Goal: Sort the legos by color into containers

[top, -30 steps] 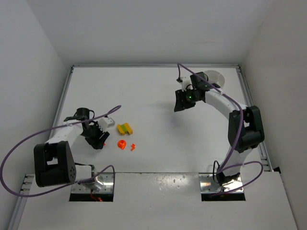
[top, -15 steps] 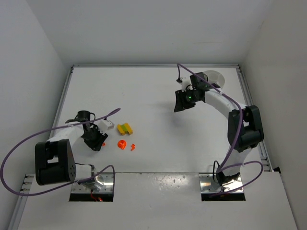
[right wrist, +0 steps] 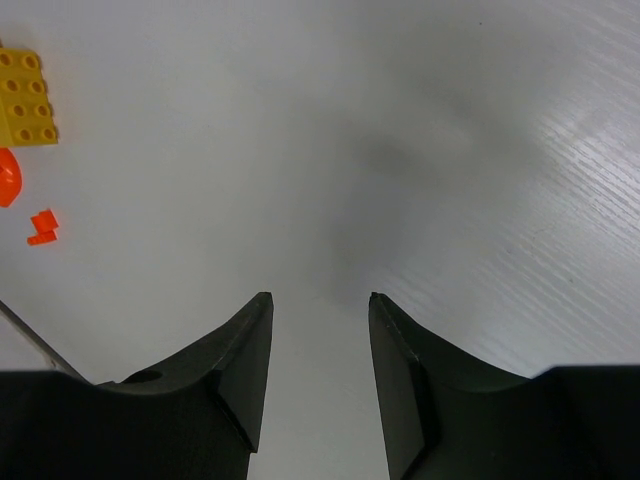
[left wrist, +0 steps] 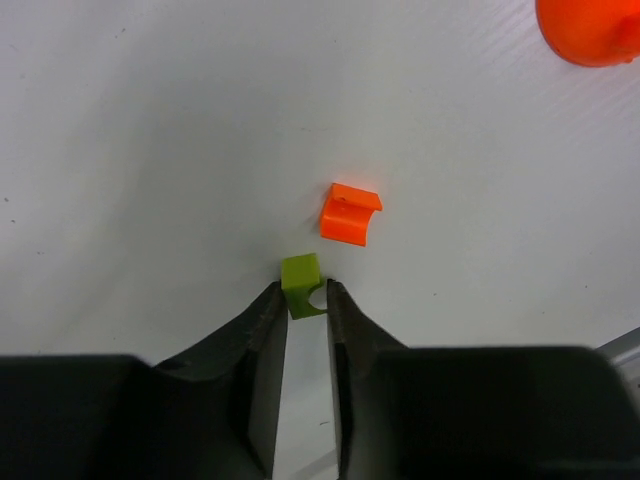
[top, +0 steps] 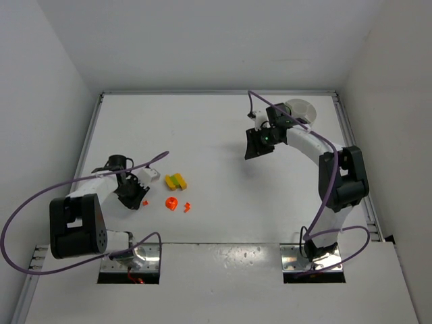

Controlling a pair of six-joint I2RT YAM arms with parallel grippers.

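A tiny green lego [left wrist: 300, 275] lies on the table, pinched between the tips of my left gripper [left wrist: 304, 292], which is shut on it. Just beyond it sits a small orange lego [left wrist: 350, 213], and farther off an orange round piece [left wrist: 590, 30]. From above, the left gripper [top: 137, 196] is low at the left, with the yellow-and-green brick [top: 177, 181], the orange round piece [top: 172, 202] and an orange bit [top: 187, 205] to its right. My right gripper [right wrist: 318, 297] hangs open over bare table, empty. The white dish [top: 302, 109] of containers shows at the back right, partly behind the right arm.
White walls close the table on three sides, and a raised rail [top: 88, 142] runs along the left edge. The right wrist view catches the yellow brick [right wrist: 25, 97] and the orange bit [right wrist: 43, 227] at its far left.
The left jaws have closed in from wide apart onto the green lego, and that gripper has drawn slightly left. The right arm has barely moved.
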